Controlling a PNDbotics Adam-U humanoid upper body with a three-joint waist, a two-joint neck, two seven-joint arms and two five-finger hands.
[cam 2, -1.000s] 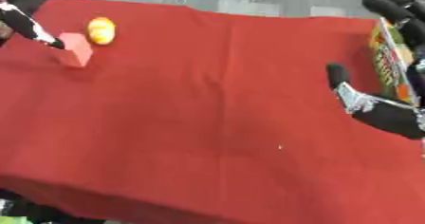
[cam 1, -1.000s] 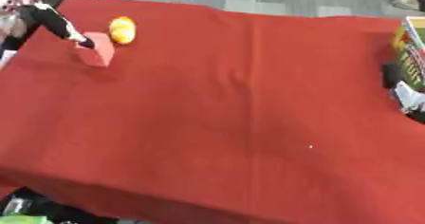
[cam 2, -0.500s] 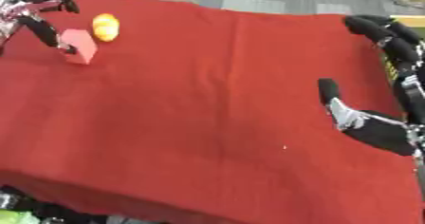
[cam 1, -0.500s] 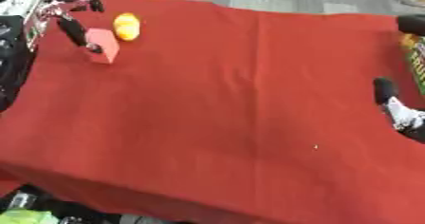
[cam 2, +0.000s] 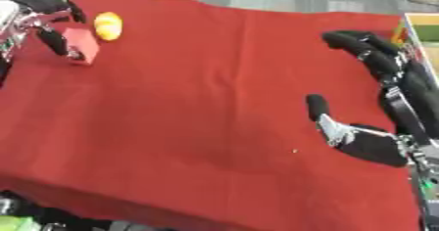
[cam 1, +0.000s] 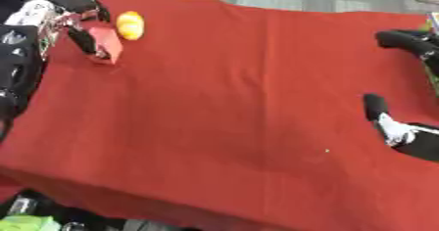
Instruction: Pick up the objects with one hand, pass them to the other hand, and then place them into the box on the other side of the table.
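The task is looking barely begun. In the upper left of the frame the left hand (cam 1: 68,22) is reaching down onto a red block (cam 1: 106,50) that is lying on the red tablecloth (cam 1: 240,103); a dark finger is lying against the block's near face and another is curling above it, so the hand is closing around the block, though the block is resting on the cloth and I cannot tell whether the grasp is complete. A yellow rounded object (cam 1: 130,25), perhaps a lemon, is sitting just beside the block on its upper right, untouched.

At the right of the frame the right hand (cam 2: 377,93) is hanging over the cloth with fingers spread apart and relaxed, holding nothing, its thumb pointing toward the middle of the table and the other fingers arching at the upper right. It is well apart from the block. The box (cam 2: 420,29) is showing only as a strip with colourful contents at the upper right edge.

Judging from this, lifting the block, handing it across, dropping it in the box, and then doing the same with the yellow object are all remaining
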